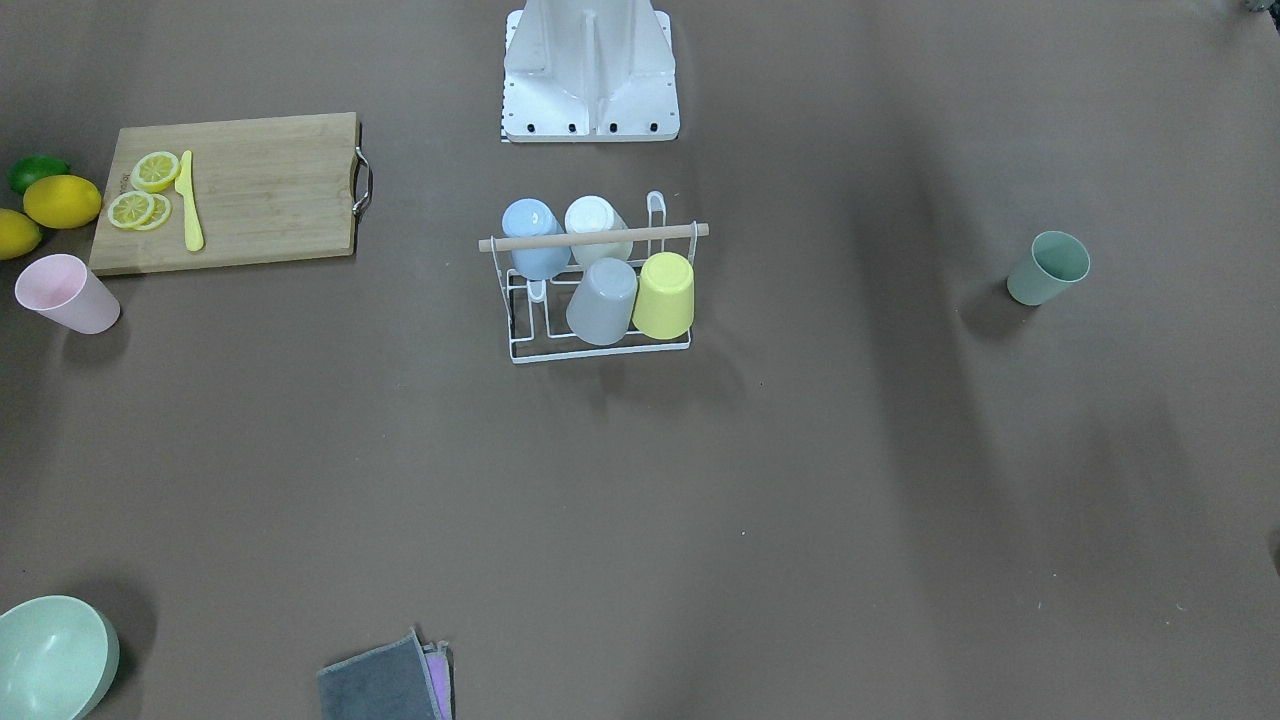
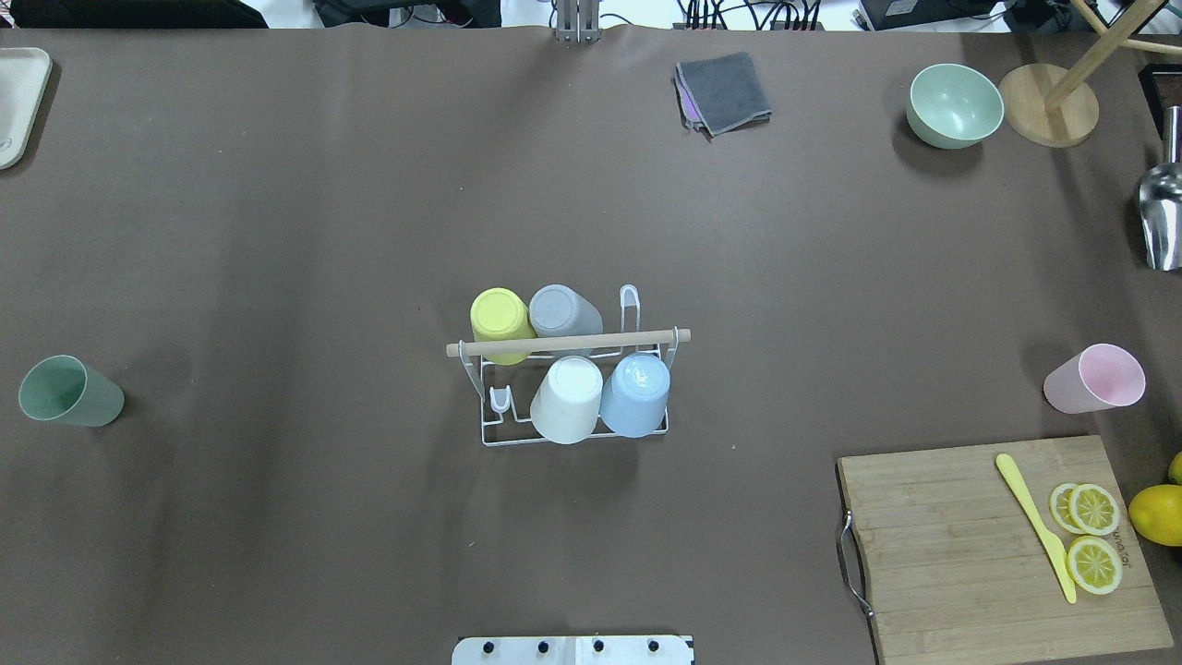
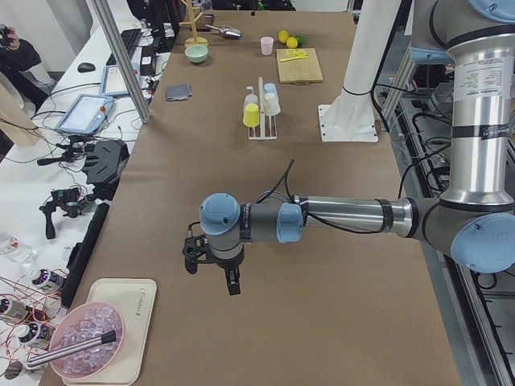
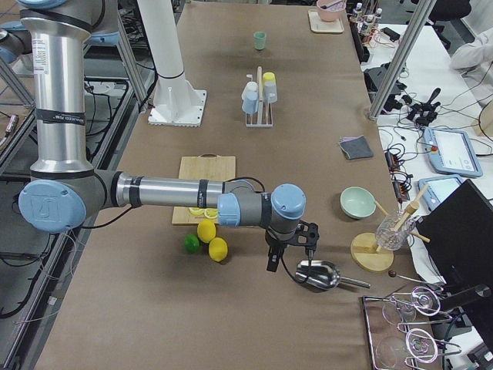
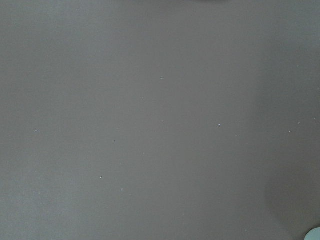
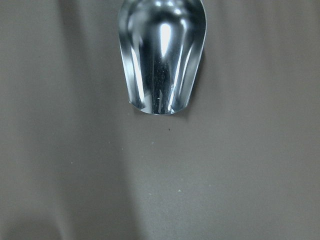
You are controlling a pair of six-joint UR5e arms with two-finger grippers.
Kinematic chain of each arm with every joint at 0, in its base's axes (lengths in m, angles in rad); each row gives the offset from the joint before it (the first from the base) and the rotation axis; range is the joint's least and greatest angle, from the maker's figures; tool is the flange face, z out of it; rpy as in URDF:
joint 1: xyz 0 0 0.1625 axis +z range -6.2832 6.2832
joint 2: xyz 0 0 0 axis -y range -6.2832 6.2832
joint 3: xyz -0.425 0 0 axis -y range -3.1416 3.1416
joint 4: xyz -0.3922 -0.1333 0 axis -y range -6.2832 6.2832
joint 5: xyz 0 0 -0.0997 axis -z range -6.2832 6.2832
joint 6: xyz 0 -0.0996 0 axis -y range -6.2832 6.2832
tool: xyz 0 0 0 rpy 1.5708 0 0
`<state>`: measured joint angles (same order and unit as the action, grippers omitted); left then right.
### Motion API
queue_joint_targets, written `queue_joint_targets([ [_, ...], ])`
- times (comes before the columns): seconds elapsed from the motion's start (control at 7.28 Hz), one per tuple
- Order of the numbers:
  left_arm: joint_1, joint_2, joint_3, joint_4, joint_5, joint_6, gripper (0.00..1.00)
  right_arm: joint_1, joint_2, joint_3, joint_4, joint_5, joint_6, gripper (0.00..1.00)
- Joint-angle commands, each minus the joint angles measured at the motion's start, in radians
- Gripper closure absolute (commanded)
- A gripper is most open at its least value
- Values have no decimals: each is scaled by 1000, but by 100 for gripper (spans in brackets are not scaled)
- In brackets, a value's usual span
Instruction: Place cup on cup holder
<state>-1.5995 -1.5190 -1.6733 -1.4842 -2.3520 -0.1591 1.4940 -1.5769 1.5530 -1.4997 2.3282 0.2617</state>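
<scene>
front view: the cup holder (image 1: 680, 232) sits mid tabletop (image 1: 700, 520) with four cups (image 1: 664, 295) upside down on it, i think to dry. a green cup (image 1: 1047, 267) and a pink cup (image 1: 66, 293) stand far off at each side, not yet hung.

overhead view: two prongs (image 2: 629, 300) are bare, so there is room.

side views: the left fingers (image 3: 232, 281) hang over bare tabletop, the right fingers (image 4: 271, 260) beside a metal scoop (image 4: 317, 274). both are wide open.

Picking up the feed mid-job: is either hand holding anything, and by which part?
Neither, as far as shows: the left hand and right hand hang bare over the table.
</scene>
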Motion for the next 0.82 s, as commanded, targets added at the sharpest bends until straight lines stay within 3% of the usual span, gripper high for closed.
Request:
queue_joint_targets([
  [0.0,12,-49,6,30,-1,0,2,-24,63,-54,-2,3,31,1],
  [0.27,61,-70,-5,70,-7,9,2,-55,122,-82,-72,3,39,1],
  [0.69,162,-203,33,183,-4,10,2,-130,198,-88,-184,3,39,1],
])
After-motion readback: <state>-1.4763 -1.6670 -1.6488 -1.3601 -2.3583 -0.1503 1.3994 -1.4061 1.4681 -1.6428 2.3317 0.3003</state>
